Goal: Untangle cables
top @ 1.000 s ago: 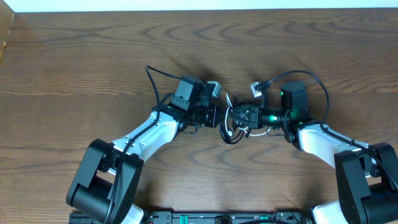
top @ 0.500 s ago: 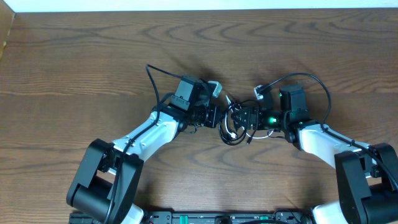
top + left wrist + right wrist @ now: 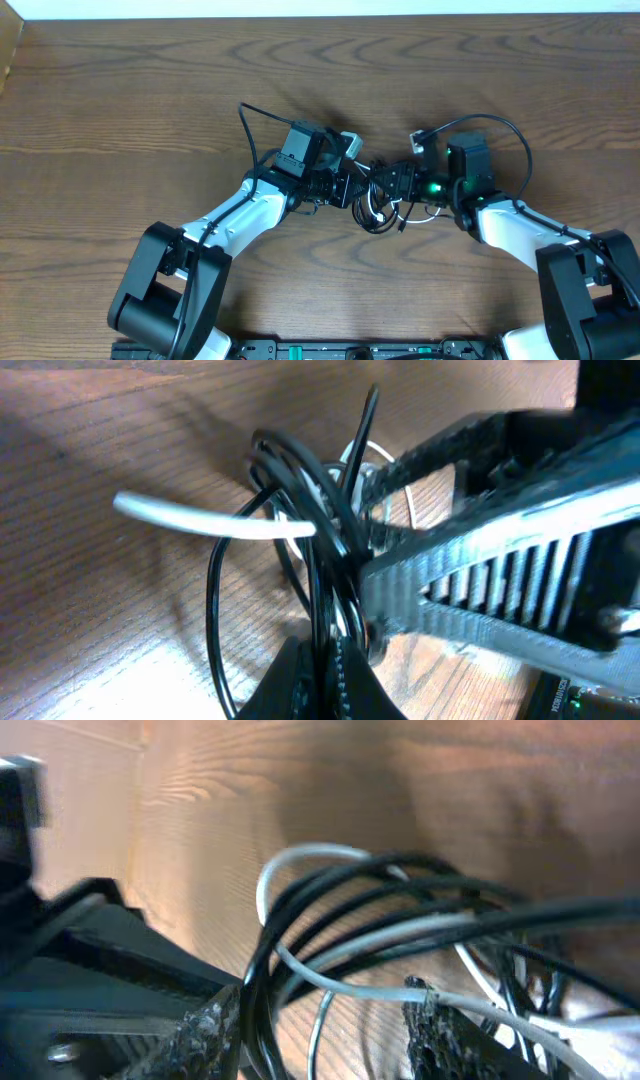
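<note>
The left gripper (image 3: pixel 352 187) is pinching the black cable (image 3: pixel 213 595); the right gripper (image 3: pixel 386 182) is straddling the knot with its jaws parted.
In the wrist views the left fingers are clamping shut on black strands at the bundle's edge. The right fingertips (image 3: pixel 432 1030) are standing apart, with the white cable (image 3: pixel 300 853) and several black loops running between them. The tangle (image 3: pixel 376 210) is hanging above the table (image 3: pixel 150 70) between the two grippers. Done well, the right gripper is probably closing on the white strand alone, not the whole bunch, then drawing away slowly so the loops slide free rather than cinch tighter.
</note>
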You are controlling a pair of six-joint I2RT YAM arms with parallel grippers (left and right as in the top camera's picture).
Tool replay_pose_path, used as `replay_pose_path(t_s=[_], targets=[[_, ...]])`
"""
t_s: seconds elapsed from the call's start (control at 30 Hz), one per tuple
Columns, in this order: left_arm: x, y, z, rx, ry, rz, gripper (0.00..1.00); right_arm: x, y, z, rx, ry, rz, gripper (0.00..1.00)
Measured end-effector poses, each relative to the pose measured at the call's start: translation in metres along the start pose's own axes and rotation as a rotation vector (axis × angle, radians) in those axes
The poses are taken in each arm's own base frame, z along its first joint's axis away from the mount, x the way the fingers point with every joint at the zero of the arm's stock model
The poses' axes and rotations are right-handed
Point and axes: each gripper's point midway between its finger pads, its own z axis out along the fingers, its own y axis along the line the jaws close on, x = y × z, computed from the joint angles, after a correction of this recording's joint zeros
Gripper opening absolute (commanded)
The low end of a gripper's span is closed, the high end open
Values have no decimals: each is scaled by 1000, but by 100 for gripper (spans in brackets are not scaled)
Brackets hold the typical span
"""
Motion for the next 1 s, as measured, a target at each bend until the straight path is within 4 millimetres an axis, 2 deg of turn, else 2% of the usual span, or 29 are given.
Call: replay_pose_path(t_s=[0.13,0.17,0.2,0.27,0.33,0.43,0.53,0.63,0.73,0.83,1.0], targets=[[1,0,1,6,5,-3,7,7,-4,5,50,7,7,49],[1,0,1,5,6,-4,7,6,-4,6,55,4,4,46],[2,1,1,4,6,-6,7,6,-4,7,60,1,2,40],[2,2,1,3,7,-8,7,6,-2,7,61,-3,-4,16],[2,2,1,3,8,-8,7,6,1,7,54,-3,-3,1],[2,2,1,2,9,-9,7,10,-2,7,79,8,13,1],[2,4,2,-8,7,-9,7,14,-15,5,139,17,43,1],[5,14,2,-71,11,-19,7,16,-28,0,192,21,65,1],[9,34,0,-187,14,-47,7,12,-40,-7,226,6,86,1],[15,61,-11,-347,19,-104,7,6,-49,-14,241,-11,96,1],[12,95,-46,-570,-40,-184,7,8,-57,-20,250,5,103,1]])
